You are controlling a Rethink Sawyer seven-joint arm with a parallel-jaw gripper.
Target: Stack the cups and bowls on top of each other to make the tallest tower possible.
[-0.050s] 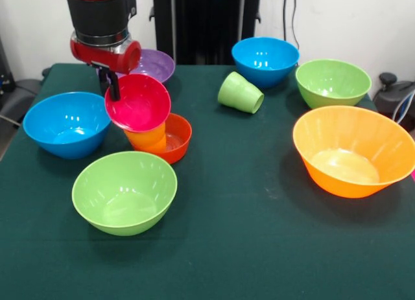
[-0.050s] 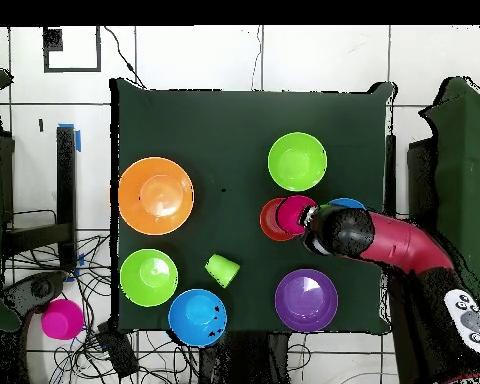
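Eight bowls and two cups were spread over the dark green table (image 1: 259,248). In the front view, at the far left, a blue bowl (image 1: 66,124) sat upright. Right of it and lower in the frame stood a light green bowl (image 1: 124,192). Above these, the red and black arm (image 1: 100,21) came down at the upper left, and its gripper (image 1: 113,91) reached the rim of the magenta bowl (image 1: 138,102); one dark finger lay against that rim, so the gripper appeared to be clamped on the bowl, though the other finger was hidden. The magenta bowl was tilted, its opening turned toward the camera, and the orange cup (image 1: 148,137) was beneath it. That cup was over the left rim of the small red-orange bowl (image 1: 174,139), the three just right of the blue bowl. Behind the arm, the shallow purple bowl (image 1: 154,65) lay near the top edge of the table. Toward the centre, the light green cup (image 1: 240,92) lay on its side, mouth pointing lower right. Just beyond it sat the second blue bowl (image 1: 265,60), then a second light green bowl (image 1: 332,82) at the upper right. Below that, at the right edge, stood the largest orange bowl (image 1: 353,151).

In the overhead view, a magenta object (image 2: 61,319) lay off the table at the lower left.
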